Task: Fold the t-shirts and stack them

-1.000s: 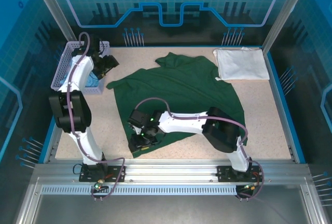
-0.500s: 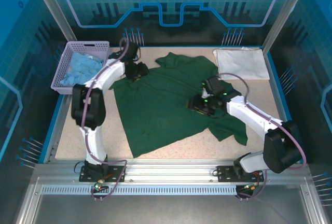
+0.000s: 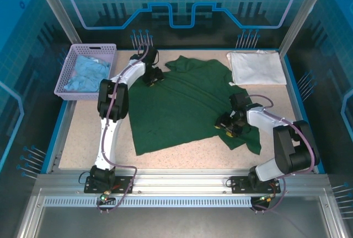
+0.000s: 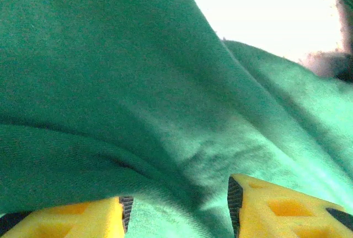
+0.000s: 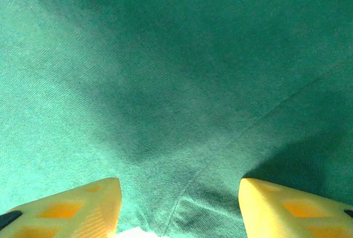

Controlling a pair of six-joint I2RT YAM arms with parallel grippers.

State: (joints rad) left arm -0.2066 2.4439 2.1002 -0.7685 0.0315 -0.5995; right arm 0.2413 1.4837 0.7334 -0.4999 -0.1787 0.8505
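The overhead view lays out the whole scene. The dark green t-shirt lies spread across the middle of the desk. The white t-shirt sits folded in the upper right corner, apart from the green one. A lavender basket holding pale blue cloth stands at the upper left.

In that view the left pincer sits on the green shirt's upper left edge. The right pincer rests on the shirt's lower right part.

The wrist views add what the overhead cannot. In the left wrist view, the left pincer has its yellow fingers apart, and a rumpled fold of green cloth falls into the gap. The right wrist view shows the right pincer with its fingers spread wide over flat cloth, a seam running between them.

The desk is speckled beige with a blue rim. Aluminium posts and translucent blue panels with printed patterns enclose it.
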